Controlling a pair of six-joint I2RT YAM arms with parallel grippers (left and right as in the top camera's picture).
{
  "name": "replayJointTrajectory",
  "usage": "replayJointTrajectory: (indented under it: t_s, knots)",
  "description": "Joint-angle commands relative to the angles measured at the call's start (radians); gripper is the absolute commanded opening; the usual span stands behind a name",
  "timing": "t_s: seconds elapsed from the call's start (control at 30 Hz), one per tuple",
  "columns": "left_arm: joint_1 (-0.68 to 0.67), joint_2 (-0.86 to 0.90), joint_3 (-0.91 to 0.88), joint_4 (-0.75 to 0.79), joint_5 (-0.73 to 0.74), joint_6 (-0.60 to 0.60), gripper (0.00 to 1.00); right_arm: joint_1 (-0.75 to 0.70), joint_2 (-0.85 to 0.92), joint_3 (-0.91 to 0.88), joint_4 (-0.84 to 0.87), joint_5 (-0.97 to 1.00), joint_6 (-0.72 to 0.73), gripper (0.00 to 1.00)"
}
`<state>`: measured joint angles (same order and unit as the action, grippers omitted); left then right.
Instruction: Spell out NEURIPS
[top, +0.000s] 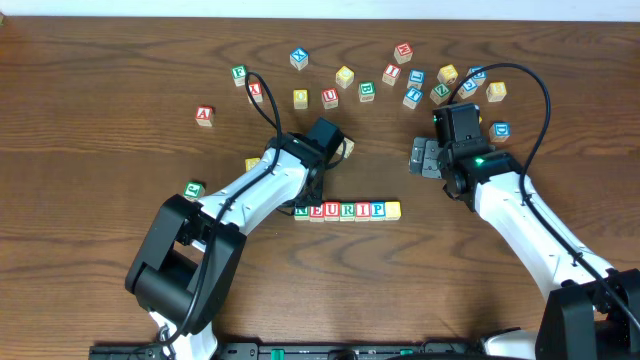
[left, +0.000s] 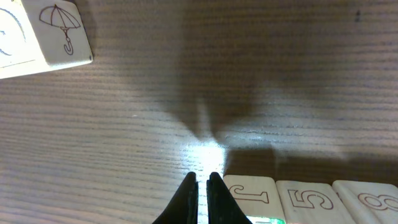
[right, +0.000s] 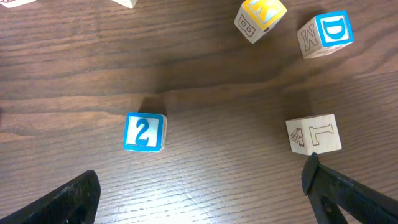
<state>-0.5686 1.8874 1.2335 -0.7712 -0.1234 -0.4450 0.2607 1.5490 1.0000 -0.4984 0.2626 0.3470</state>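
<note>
Nearest the arm bases: the NEURIPS cubes (top: 347, 210), side by side in one straight, touching row on the bench (top: 100, 60). Reading N, E, U, R, I, P from left to right in the overhead view, then a yellow-faced cube at the right end, letter too small to read.

At the N end of that row: left end effector (left: 199, 185), pinched fully closed with nothing between the fingers. Tips low over bare wood, just beside the end cube; cannot tell whether touching the wood. Well apart, toward the upper left of the wrist view: umbrella cube (left: 59, 34), pale face with an outlined umbrella.

Further out on the right: right end effector (top: 425, 158), spread wide open and empty, over open bench. Ahead of its fingers in the wrist view: blue 2 cube (right: 144, 132), and near the right finger a 1 cube (right: 314, 134) with grapes drawn on the neighbouring face. Beyond these: blue D cube (right: 329, 31) and yellow-topped cube (right: 261, 12), both turned askew.

On the left side: green cube (top: 194, 188) close beside the left arm, red A cube (top: 204, 115) farther out.

Farthest back: loose scatter of spare cubes (top: 391, 73) in a ragged band across the bench, all well apart from the row.
</note>
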Motion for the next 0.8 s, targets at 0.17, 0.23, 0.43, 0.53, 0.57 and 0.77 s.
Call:
replayJointTrajectory:
  t_s: [0.17, 0.23, 0.43, 0.53, 0.57, 0.77]
  knots:
    - [0.002, 0.01, -0.007, 0.005, -0.027, -0.005, 0.08, -0.006, 0.003, 0.018, -0.01, 0.016, -0.013, 0.99]
    - [0.002, 0.01, -0.008, 0.005, -0.027, -0.005, 0.07, -0.006, 0.003, 0.018, -0.01, 0.016, -0.013, 0.99]
    - [0.003, 0.01, -0.019, 0.006, -0.047, -0.006, 0.07, -0.006, 0.003, 0.018, -0.01, 0.016, -0.013, 0.99]
    - [0.003, 0.01, -0.022, 0.003, -0.05, -0.006, 0.08, -0.006, 0.003, 0.018, -0.011, 0.016, -0.013, 0.99]
    - [0.003, 0.01, -0.022, 0.0, -0.053, -0.006, 0.07, -0.006, 0.003, 0.018, -0.011, 0.016, -0.013, 0.99]
    - [0.003, 0.01, -0.024, -0.01, -0.065, -0.006, 0.08, -0.006, 0.003, 0.018, -0.014, 0.016, -0.013, 0.99]
